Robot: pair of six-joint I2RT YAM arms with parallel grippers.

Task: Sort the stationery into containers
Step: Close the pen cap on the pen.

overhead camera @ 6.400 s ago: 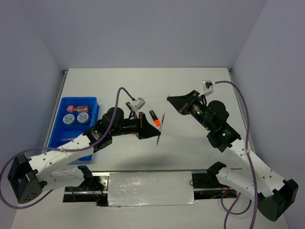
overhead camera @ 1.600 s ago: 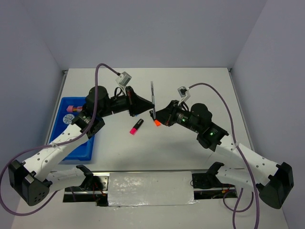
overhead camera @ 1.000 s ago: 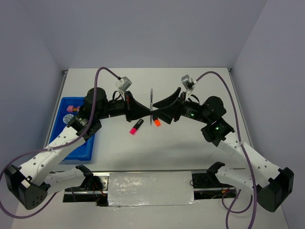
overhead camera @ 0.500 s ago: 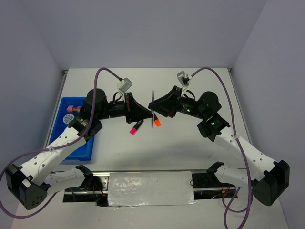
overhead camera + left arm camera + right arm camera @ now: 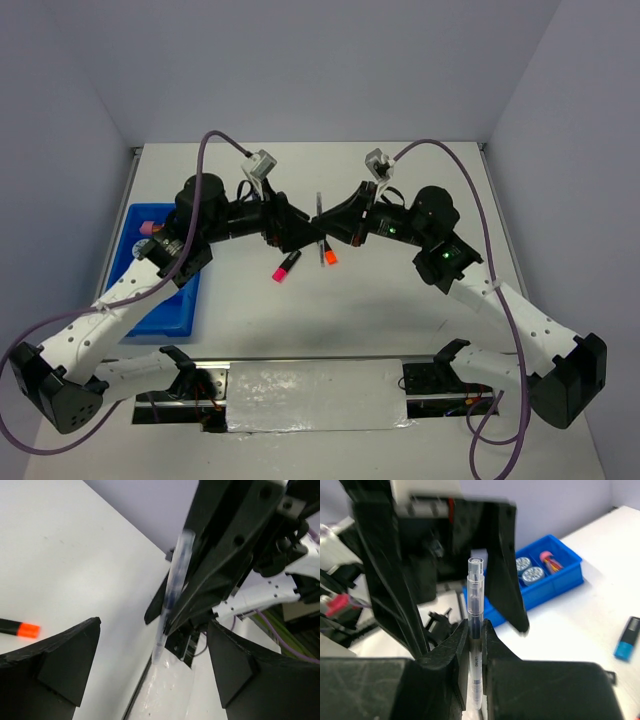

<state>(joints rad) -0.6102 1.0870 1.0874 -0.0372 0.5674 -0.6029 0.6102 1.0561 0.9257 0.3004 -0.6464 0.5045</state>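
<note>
Mid-frame, the right gripper (image 5: 476, 630) pinches a clear thin pen (image 5: 475, 580); the left gripper (image 5: 152, 625) spreads its fingers wide either side (clear of it), an orange-tipped highlighter (image 5: 20, 628) lying at left.

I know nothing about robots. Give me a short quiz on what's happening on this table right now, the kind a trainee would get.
1. Which tool is clamped on the thin pen? A: the left. B: the right. C: both.
2. True or false: the pink-ended highlighter lies on the table, outside the blue tray.
3. How many round patterned rolls sit in the blue tray?

Key
1. B. The right tool pinches the pen upright, and the left tool stands wide open around it.
2. True.
3. Two, side by side in one compartment.
</note>
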